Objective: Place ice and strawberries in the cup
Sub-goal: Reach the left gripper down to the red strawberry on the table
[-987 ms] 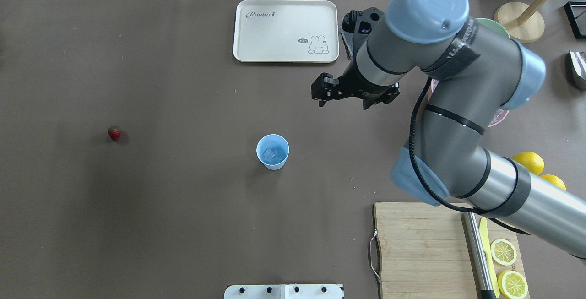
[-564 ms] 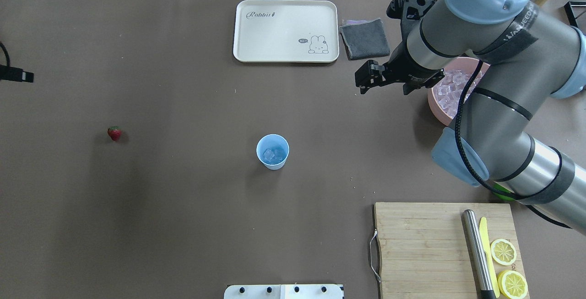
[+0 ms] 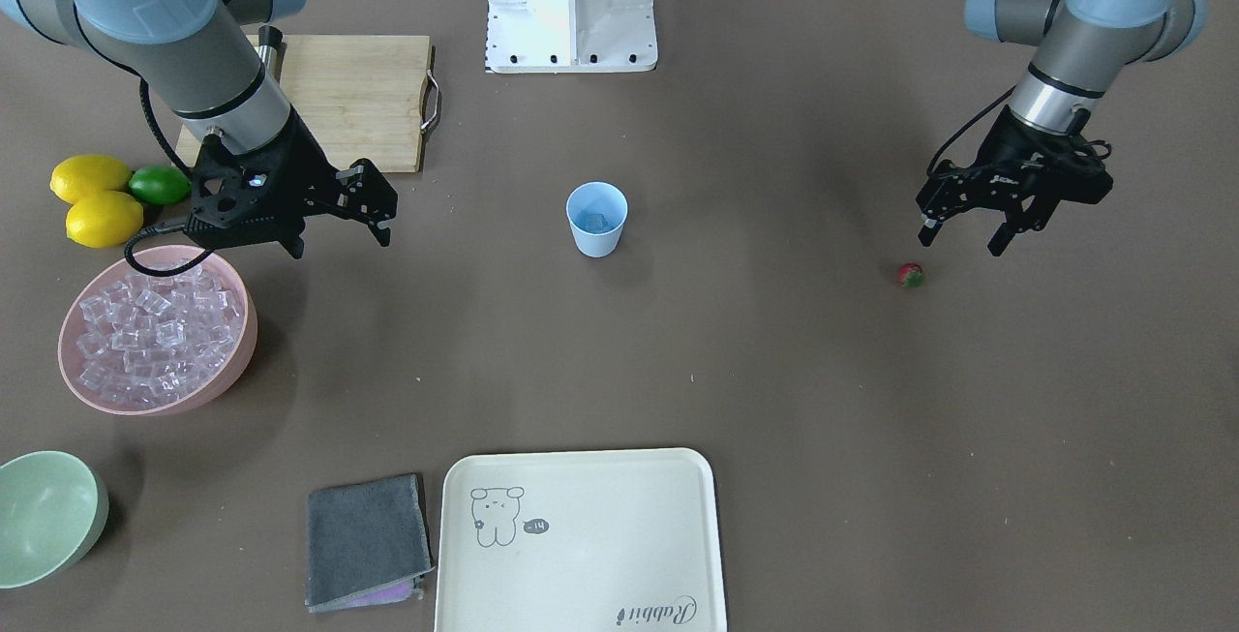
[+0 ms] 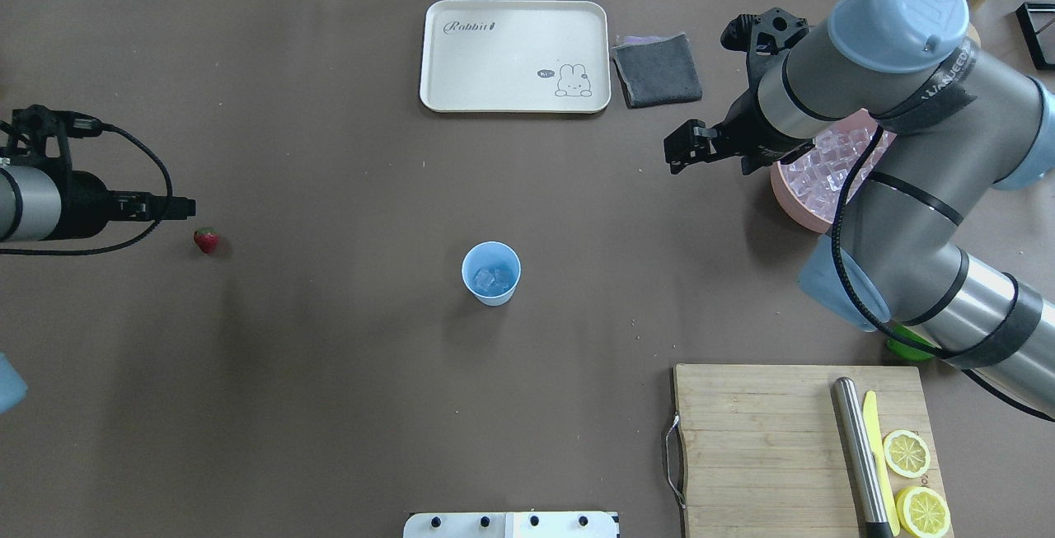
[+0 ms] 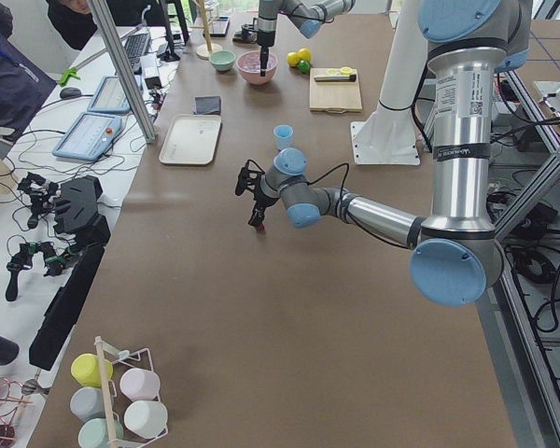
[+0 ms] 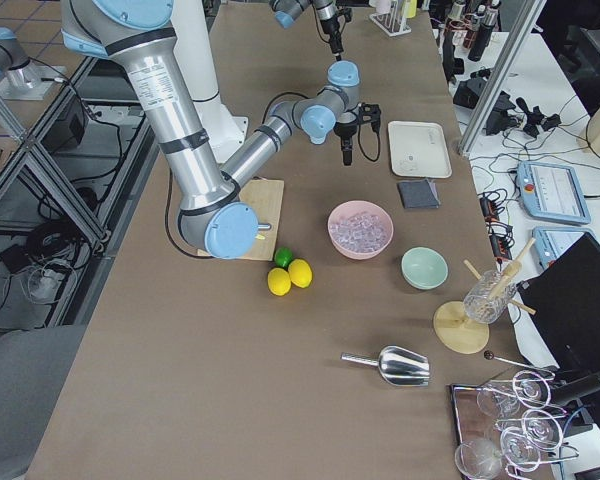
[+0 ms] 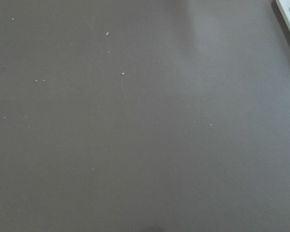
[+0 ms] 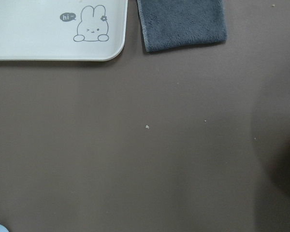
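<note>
The light blue cup [image 4: 491, 273] stands mid-table with ice cubes [image 4: 492, 278] inside; it also shows in the front view [image 3: 596, 218]. More ice [image 3: 155, 327] fills the pink bowl [image 3: 244, 346]. The strawberry [image 4: 206, 239] lies on the table far to the left, but to the right in the front view [image 3: 909, 275]. My left gripper [image 3: 961, 240] is open and empty, hovering just beside and above the strawberry. My right gripper [image 3: 339, 237] is open and empty, next to the pink bowl's rim [image 4: 783, 188], well away from the cup.
A cream rabbit tray [image 4: 515, 56] and a grey cloth [image 4: 657, 68] lie at the far edge. A cutting board [image 4: 758, 447] with a knife and lemon slices is near right. Two lemons [image 3: 92, 196] and a lime sit on the near side of the pink bowl, and a green bowl [image 3: 44, 516] beyond it.
My right arm has swung right, from near the tray to the pink bowl. My left arm has come into view from the left, up to the strawberry.
</note>
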